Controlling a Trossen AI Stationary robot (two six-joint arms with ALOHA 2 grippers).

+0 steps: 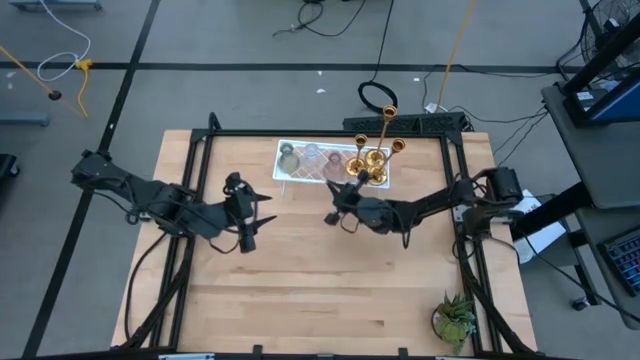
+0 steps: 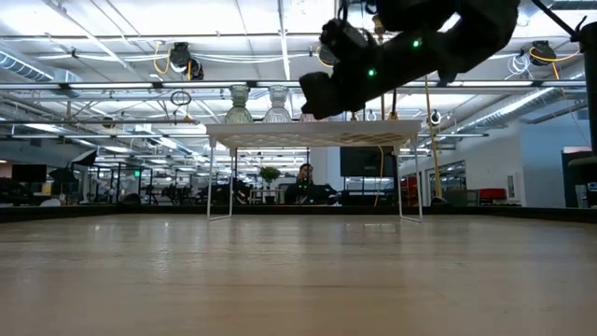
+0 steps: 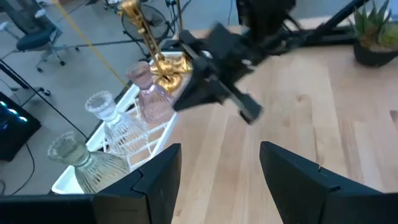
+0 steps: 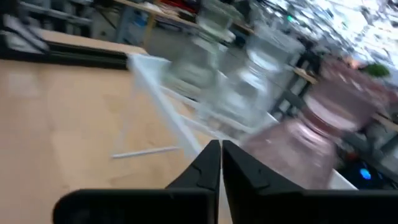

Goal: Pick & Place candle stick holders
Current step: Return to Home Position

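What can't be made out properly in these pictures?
- Low view: the right arm hides most of the gold holders on the white tray.
- Right wrist view: the shut right gripper covers the pinkish glass holder at its base.
- Left wrist view: the picture's edge cuts off a tall gold holder at the top, beyond the open left gripper.
- High view: the glass holders are too small for detail.
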